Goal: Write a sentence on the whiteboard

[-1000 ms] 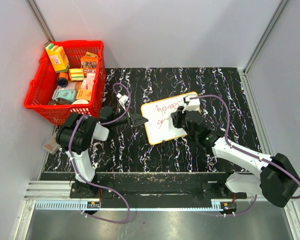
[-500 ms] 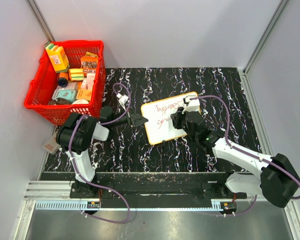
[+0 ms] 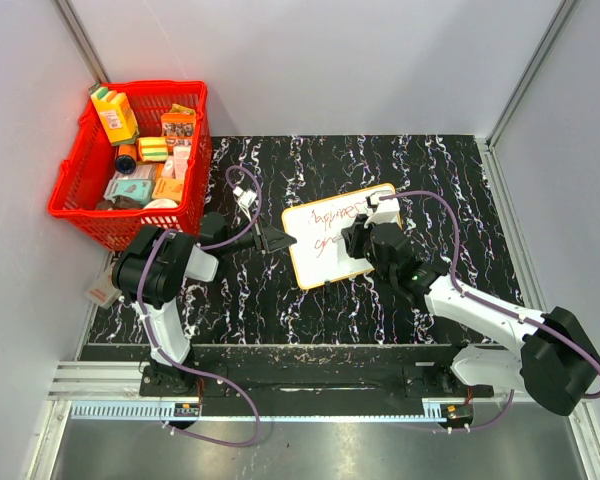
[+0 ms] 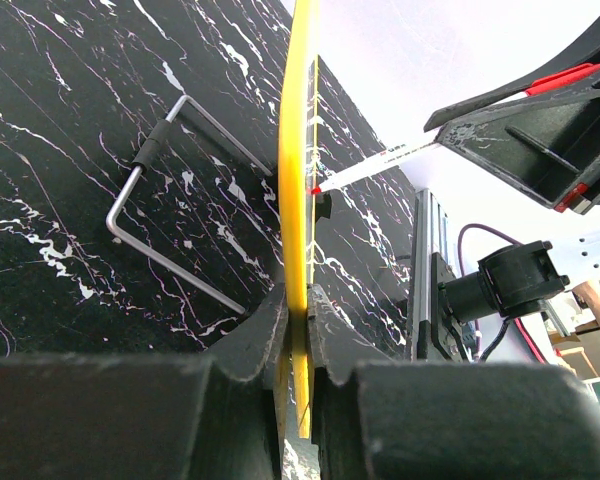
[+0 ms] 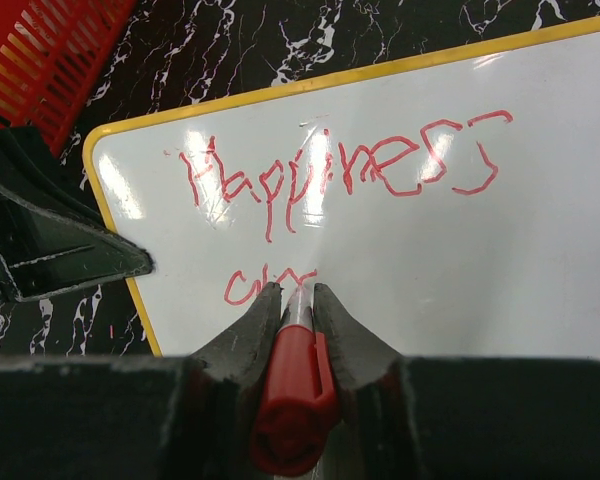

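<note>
Whiteboard rests on black white-veined tabletop (pale walls on three sides).

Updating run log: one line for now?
left claw shut on whiteboard edge | right claw shut on marker, tip at whiteboard | sentence: "Happiness" written, second line begun

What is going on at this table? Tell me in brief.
The left gripper is clamped on one edge of the small flat white whiteboard with a thin yellow rim, steadying it. The right gripper is closed on a red and white marker, whose tip is on the board. The red handwritten sentence so far reads "Happiness", with a few letters of a second line begun below it, where the marker tip is.
</note>
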Robot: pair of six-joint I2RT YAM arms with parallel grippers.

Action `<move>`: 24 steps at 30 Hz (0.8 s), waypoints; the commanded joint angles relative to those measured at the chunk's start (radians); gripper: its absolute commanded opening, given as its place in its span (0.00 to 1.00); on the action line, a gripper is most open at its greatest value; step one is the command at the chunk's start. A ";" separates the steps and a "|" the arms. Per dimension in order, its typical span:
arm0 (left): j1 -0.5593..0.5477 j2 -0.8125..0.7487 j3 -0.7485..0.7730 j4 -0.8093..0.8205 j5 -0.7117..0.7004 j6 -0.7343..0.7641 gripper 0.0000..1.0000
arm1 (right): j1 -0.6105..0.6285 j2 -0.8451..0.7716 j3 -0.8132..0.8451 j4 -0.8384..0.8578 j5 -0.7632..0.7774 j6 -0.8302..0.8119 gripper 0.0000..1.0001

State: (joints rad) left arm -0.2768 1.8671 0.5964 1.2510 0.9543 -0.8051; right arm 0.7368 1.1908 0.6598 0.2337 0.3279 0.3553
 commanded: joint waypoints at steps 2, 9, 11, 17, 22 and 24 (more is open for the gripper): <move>-0.010 -0.031 0.020 0.105 0.029 0.032 0.00 | -0.008 -0.019 -0.005 -0.042 0.016 -0.016 0.00; -0.010 -0.032 0.022 0.105 0.029 0.030 0.00 | -0.014 -0.022 -0.008 -0.048 0.045 -0.019 0.00; -0.010 -0.031 0.020 0.105 0.029 0.032 0.00 | -0.017 -0.023 0.000 -0.048 0.051 -0.022 0.00; -0.010 -0.031 0.020 0.105 0.029 0.034 0.00 | -0.030 -0.028 0.023 -0.047 0.060 -0.032 0.00; -0.010 -0.031 0.020 0.107 0.029 0.032 0.00 | -0.033 -0.022 0.046 -0.034 0.054 -0.041 0.00; -0.012 -0.031 0.020 0.107 0.029 0.032 0.00 | -0.033 -0.017 0.057 -0.030 0.051 -0.042 0.00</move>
State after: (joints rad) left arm -0.2768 1.8671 0.5964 1.2514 0.9543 -0.8051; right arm 0.7170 1.1790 0.6632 0.1879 0.3473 0.3408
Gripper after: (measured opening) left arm 0.125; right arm 0.225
